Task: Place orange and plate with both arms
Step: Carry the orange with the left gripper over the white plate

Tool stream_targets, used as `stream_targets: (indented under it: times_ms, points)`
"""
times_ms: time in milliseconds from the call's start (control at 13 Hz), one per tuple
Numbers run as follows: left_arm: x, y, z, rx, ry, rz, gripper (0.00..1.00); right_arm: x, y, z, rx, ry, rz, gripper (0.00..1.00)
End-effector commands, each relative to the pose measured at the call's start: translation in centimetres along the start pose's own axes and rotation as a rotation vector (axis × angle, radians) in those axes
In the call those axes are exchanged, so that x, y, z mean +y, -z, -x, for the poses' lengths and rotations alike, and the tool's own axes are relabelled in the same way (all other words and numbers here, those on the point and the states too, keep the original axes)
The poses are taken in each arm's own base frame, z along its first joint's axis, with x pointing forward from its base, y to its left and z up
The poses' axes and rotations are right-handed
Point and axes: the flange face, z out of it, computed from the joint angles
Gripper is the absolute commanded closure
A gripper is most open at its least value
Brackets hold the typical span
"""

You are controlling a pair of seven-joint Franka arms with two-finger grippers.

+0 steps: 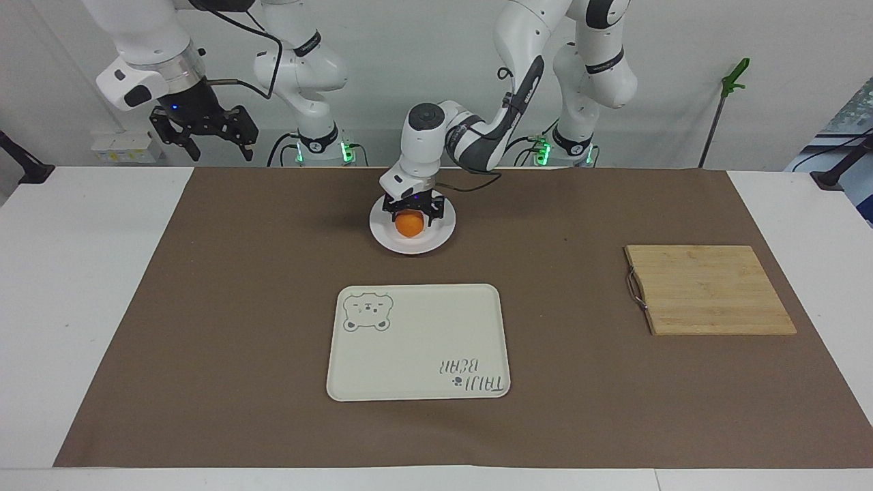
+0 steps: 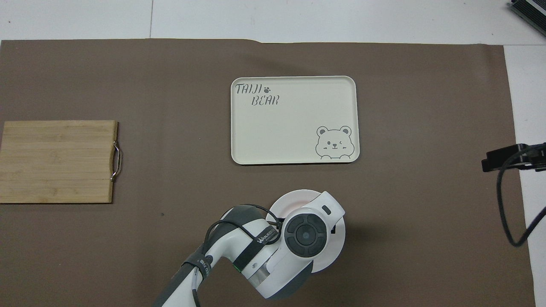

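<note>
Orange (image 1: 409,224) sits on the plate (image 1: 442,235), directly under the left gripper (image 1: 409,206), whose jaws look spread, straddling its top rather than clamped; small, round, bright. Plate white, glossy, nearer the robots than the tray (image 1: 417,341). Right gripper (image 1: 202,136) waits high, jaws apart, toward its own end of the table (image 1: 82,273).

Cream tray (image 2: 294,123) printed with "TAIJI BEAR" in dark letters at one corner, a paw mark after "TAIJI", winking bear face drawn at the diagonal corner, small white lettering on the left arm's (image 2: 239,251) black band, too small to read
</note>
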Motion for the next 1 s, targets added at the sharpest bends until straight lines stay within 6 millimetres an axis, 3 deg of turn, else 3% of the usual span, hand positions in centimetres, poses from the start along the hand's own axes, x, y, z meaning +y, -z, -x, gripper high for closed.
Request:
stream_targets:
  times_ms: [0, 77, 309, 386, 540, 926]
  points:
    - [0.5, 0.6, 0.0, 0.005, 0.009, 0.014, 0.00, 0.5, 0.0, 0.6, 0.022, 0.012, -0.026, 0.00]
    - [0.3, 1.2, -0.3, 0.012, 0.014, 0.018, 0.00, 0.5, 0.3, 0.5, 0.029, 0.013, -0.027, 0.00]
    - [-1.1, 7.0, -1.1, 0.037, 0.035, 0.050, 0.00, 0.3, 0.4, 0.5, 0.032, 0.017, -0.024, 0.00]
    - [-2.7, 9.2, -1.8, 0.032, 0.051, 0.039, 0.00, -0.1, 0.4, 0.5, 0.035, 0.021, -0.025, 0.00]
    - [-5.5, 11.1, -3.1, 0.020, 0.037, -0.006, 0.00, 0.3, 0.3, 0.1, 0.067, 0.004, -0.026, 0.00]
    - [-18.6, 13.1, -10.2, 0.023, 0.045, -0.138, 0.00, 0.7, -0.8, -1.2, 0.130, 0.003, -0.025, 0.00]
